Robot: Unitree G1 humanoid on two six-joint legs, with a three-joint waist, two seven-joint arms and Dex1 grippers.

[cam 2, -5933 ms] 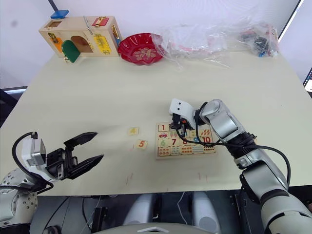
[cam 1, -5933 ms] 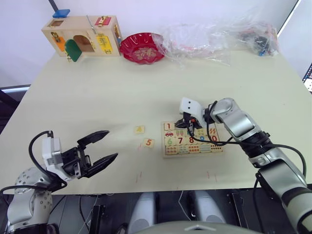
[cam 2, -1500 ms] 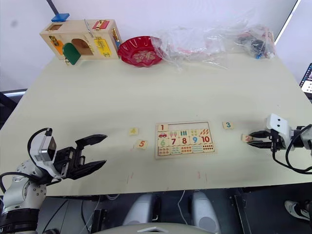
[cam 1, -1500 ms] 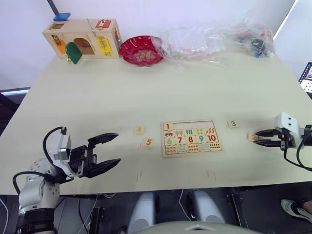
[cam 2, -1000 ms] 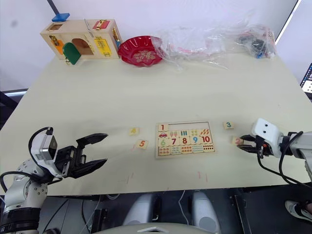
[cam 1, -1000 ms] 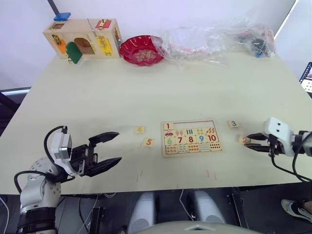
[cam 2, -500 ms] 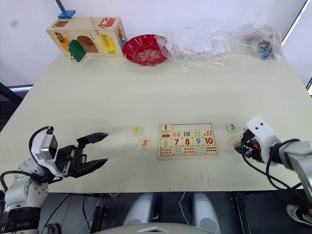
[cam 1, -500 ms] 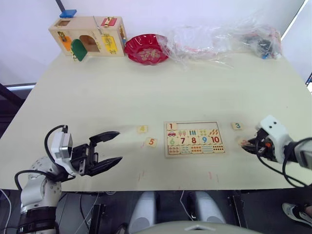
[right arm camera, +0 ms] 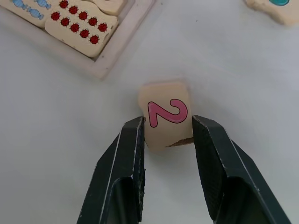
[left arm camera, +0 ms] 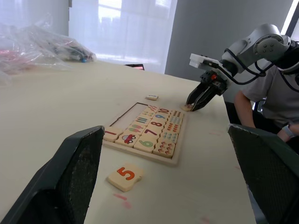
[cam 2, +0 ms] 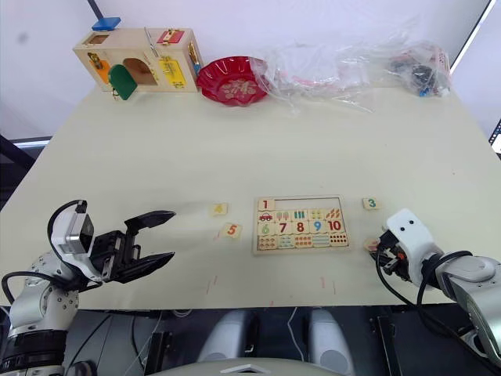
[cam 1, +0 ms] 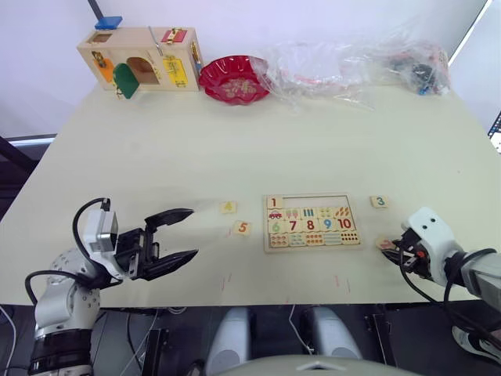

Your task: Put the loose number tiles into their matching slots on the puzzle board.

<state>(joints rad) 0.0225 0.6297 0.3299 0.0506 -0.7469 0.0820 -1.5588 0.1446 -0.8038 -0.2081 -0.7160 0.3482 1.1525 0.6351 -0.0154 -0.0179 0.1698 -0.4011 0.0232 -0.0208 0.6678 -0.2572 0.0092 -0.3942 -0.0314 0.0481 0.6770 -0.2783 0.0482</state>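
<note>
The puzzle board (cam 1: 313, 232) lies on the table with tile 1 (cam 1: 274, 202) in its top row. The other slots (cam 1: 317, 200) of that row are bare. My right gripper (right arm camera: 167, 123) is shut on tile 2 (right arm camera: 166, 114), low over the table just right of the board's near right corner. Tile 3 (cam 1: 380, 201) lies on the table beyond it. Tile 4 (cam 1: 228, 207) and tile 5 (cam 1: 242, 228) lie left of the board. My left gripper (cam 1: 193, 232) hangs open and holds nothing, left of tile 5 (left arm camera: 125, 175).
A wooden latch box (cam 1: 141, 56), a red bowl (cam 1: 233, 77) and crumpled plastic bags (cam 1: 352, 59) stand along the far edge. A seated person (left arm camera: 275, 98) shows beyond the table's right side. Tile 2 is close to the table's near edge.
My right gripper has carried tile 2 leftward, towards the board's near right corner and the table's near edge. The camera has shifted a little. The left gripper stays open in place.
</note>
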